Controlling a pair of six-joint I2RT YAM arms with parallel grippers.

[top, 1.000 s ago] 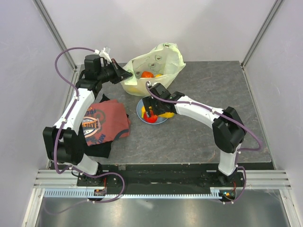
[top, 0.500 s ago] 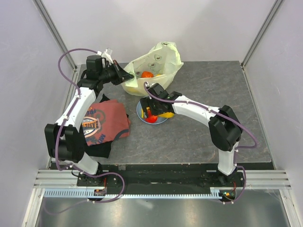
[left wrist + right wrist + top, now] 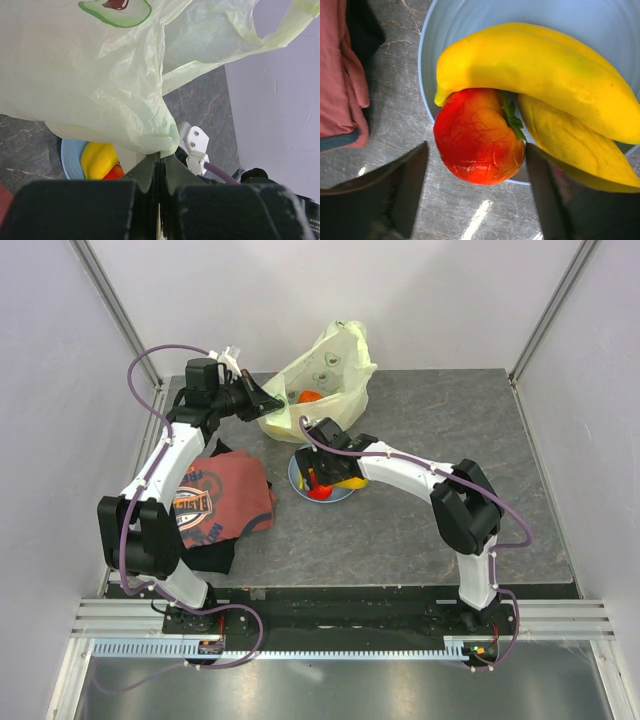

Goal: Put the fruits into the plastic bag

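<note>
Nearest on the grey, stone-veined bench (image 3: pixel 450 440) lay a rumpled red printed T-shirt (image 3: pixel 222 502), soft and folded over a dark cloth. Just beyond it sat a round, smooth pale-blue plate (image 3: pixel 470 20) bearing a glossy yellow banana (image 3: pixel 535 70), long and curved, an oblong yellow fruit, and a red fruit (image 3: pixel 477 135) with wrinkled, shiny skin shading to orange and a green stem tucked against the banana. It overhung the plate's near rim. Farthest back stood the plastic bag (image 3: pixel 100 75), thin, crinkled and translucent yellow-green, printed with avocado halves, its mouth held up and open. An orange fruit (image 3: pixel 311 396) showed inside it.

The right arm reached from its base in a long bend across the bench, wrist turned down over the plate. The right fingers (image 3: pixel 317 478) were spread wide, one to each side of the red fruit, gripping nothing; the wrist view showed a gap on both sides.

The left arm rose along the left edge and bent inward at the far end. The left fingers (image 3: pixel 150 172) were pressed together on a gathered fold of the bag's rim, lifting it off the bench.
</note>
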